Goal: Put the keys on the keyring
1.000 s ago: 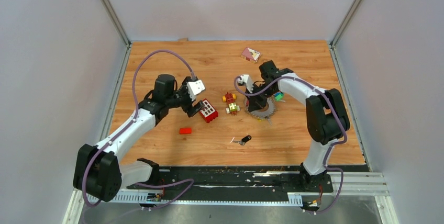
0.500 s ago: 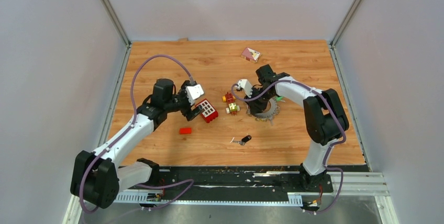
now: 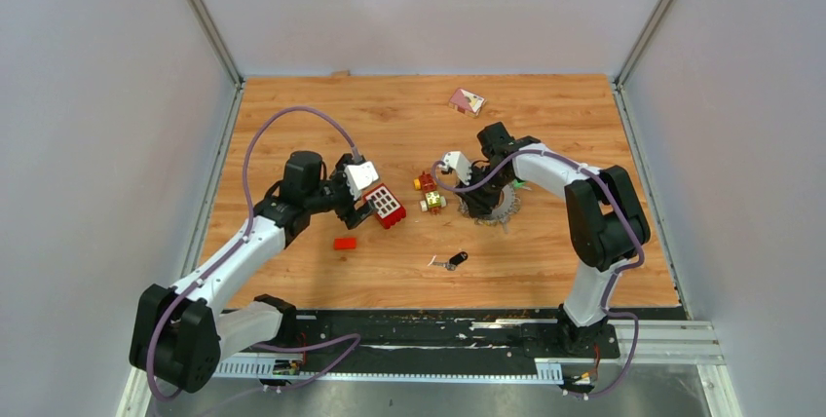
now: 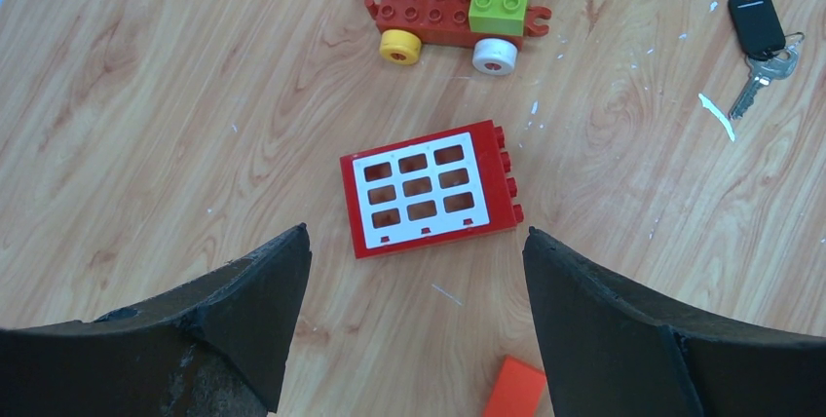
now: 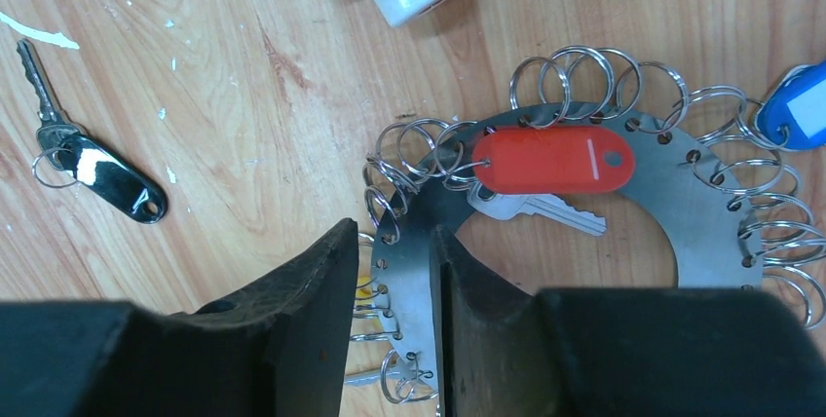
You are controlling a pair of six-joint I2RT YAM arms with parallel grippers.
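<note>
The keyring (image 3: pixel 497 208) is a flat metal ring edged with small split rings, lying right of centre. In the right wrist view the keyring (image 5: pixel 662 183) carries a red-tagged key (image 5: pixel 552 160) and a blue-tagged key (image 5: pixel 797 110) at its far edge. My right gripper (image 5: pixel 393 242) is open, its jaws astride the ring's band with a gap on the outer side. A loose black-headed key (image 5: pixel 112 178) lies on the wood to the left, the same black key (image 3: pixel 453 260) near the table's middle. My left gripper (image 4: pixel 417 237) hangs wide open with nothing between its fingers.
A red window brick (image 4: pixel 429 188) lies just beyond the left gripper's fingertips. A red-and-yellow toy car (image 4: pixel 453 13) stands farther off, beside the keyring. A small orange-red brick (image 3: pixel 344 243) lies near the left arm. A pink card (image 3: pixel 466 99) sits at the back.
My right gripper's jaws have parted from shut to open around the keyring's band. The left gripper has drifted slightly nearer and lower over the red window brick.
</note>
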